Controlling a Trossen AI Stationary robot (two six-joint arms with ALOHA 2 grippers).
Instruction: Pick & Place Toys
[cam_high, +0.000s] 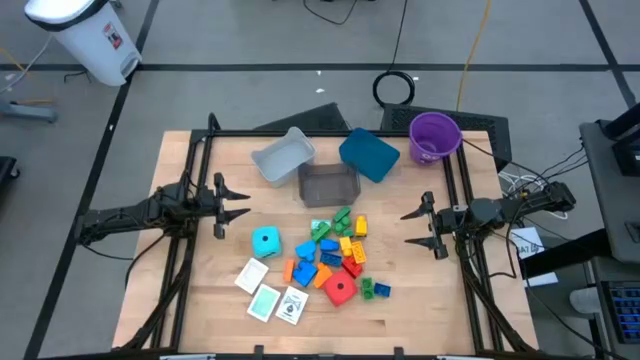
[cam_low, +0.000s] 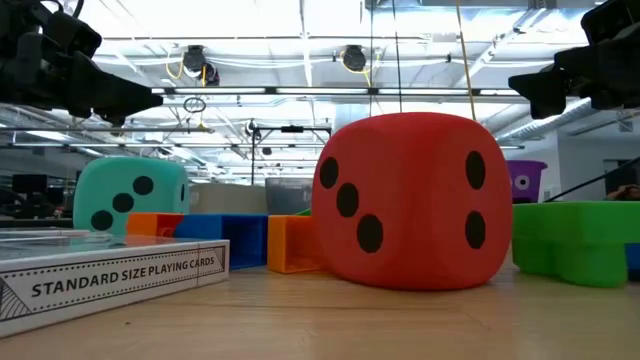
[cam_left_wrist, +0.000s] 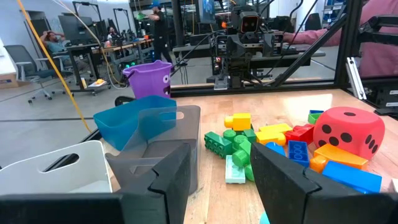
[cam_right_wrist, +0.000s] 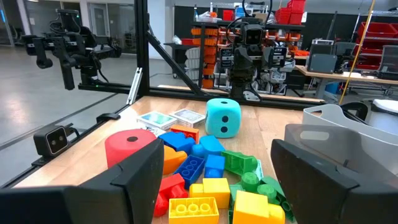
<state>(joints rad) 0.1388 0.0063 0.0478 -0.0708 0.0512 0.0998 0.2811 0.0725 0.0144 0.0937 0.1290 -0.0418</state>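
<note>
Both arms hover at opposite edges of the bench (cam_high: 200, 300). The left end effector (cam_high: 243, 198) and right end effector (cam_high: 408, 226) each hang spread and empty. Between them lie the building bricks (cam_high: 335, 255), the cyan die (cam_high: 265, 240), the red die (cam_high: 341, 290) and three cards (cam_high: 270, 296).

A grey bin (cam_high: 283, 156), a dark bin (cam_high: 329, 184) and a teal bin (cam_high: 369, 154) are sitting close together at the far middle of the wooden counter (cam_high: 200, 290). A purple cup (cam_high: 434, 136) is standing at the far right corner. A white trash can (cam_high: 85, 36) is standing on the floor beyond the far left corner.
</note>
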